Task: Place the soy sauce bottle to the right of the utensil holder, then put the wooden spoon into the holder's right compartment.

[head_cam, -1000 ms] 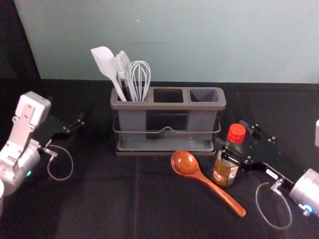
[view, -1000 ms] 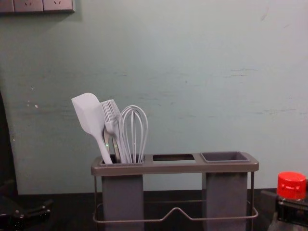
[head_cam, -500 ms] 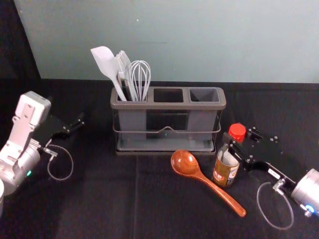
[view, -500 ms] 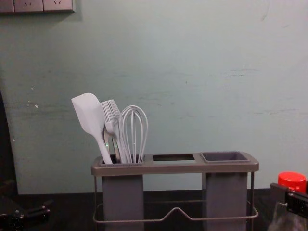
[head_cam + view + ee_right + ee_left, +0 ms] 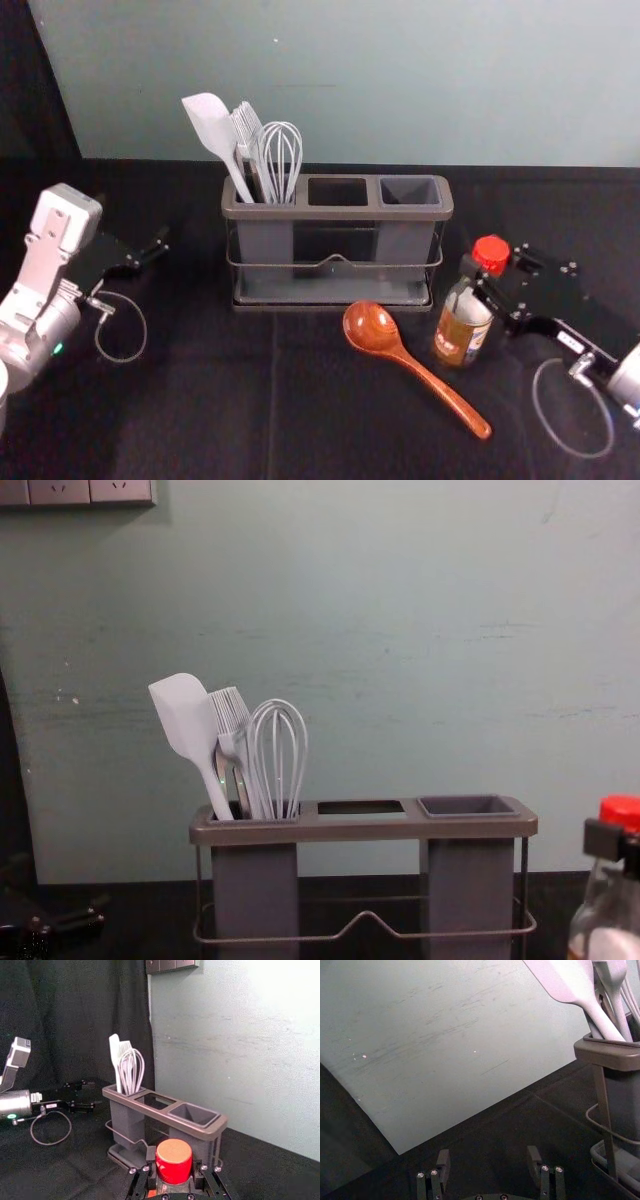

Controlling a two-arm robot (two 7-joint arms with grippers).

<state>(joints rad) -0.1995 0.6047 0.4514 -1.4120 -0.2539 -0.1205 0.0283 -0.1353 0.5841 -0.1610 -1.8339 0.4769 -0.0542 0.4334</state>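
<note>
At left we find the left gripper (image 5: pixel 488 1156) idle, fingers wide; next, the wooden spoon (image 5: pixel 430 375) lies before the utensil holder (image 5: pixel 340 212), presumably awaiting its turn; farther right, the right gripper (image 5: pixel 174 1164) grasps the soy sauce bottle (image 5: pixel 463 330) just below its cap, leaving the base free, we judge, for setting down beside the holder. The left compartment (image 5: pixel 255 880) contains a spatula (image 5: pixel 180 715), brush (image 5: pixel 230 710) and whisk (image 5: pixel 280 745); we see no utensil in the middle opening (image 5: pixel 338 191) or right compartment (image 5: pixel 409 190) (the latter meant for the spoon)

We faced the wall (image 5: pixel 420 80) from the head, looking down, and from the chest, lower and closer; both wrists looked slantwise, all sharing the utensil holder (image 5: pixel 338 213).
</note>
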